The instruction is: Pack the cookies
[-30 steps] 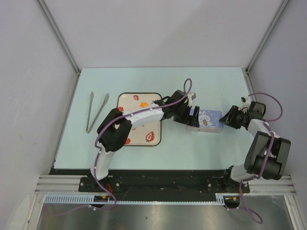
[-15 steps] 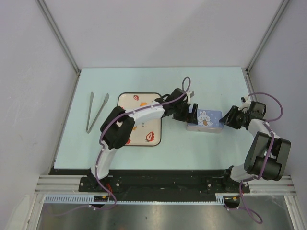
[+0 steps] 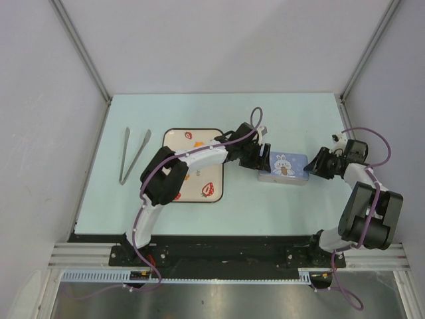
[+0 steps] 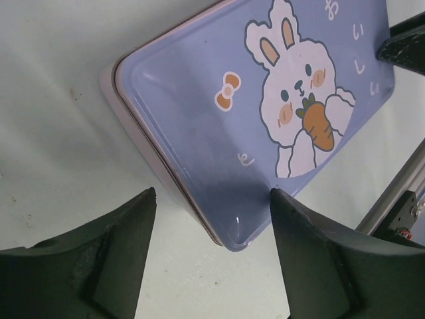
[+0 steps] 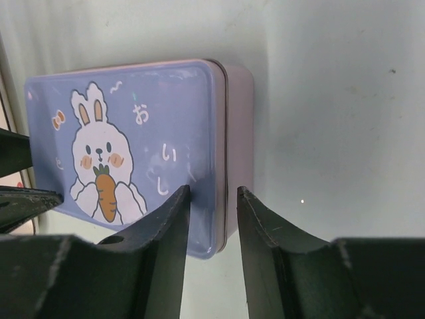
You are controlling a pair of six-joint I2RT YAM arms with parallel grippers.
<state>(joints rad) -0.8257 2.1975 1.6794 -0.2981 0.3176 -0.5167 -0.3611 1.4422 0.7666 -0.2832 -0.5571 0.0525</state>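
A closed tin (image 3: 284,167) with a blue bunny lid lies on the table, right of the tray. It also shows in the left wrist view (image 4: 252,113) and the right wrist view (image 5: 133,153). No cookies show; they are hidden or out of view. My left gripper (image 3: 263,158) is open at the tin's left end, and its fingers (image 4: 99,266) flank the tin's near corner without touching it. My right gripper (image 3: 317,164) is at the tin's right end. Its fingers (image 5: 265,232) stand a narrow gap apart, straddling the lid's right rim from above.
A square white tray (image 3: 174,138) with strawberry prints lies left of the tin, partly under my left arm. Metal tongs (image 3: 133,155) lie further left. The table's far and right edges meet grey walls.
My left wrist has shifted slightly at the tin's left end. The tin and my right arm have stayed almost still.
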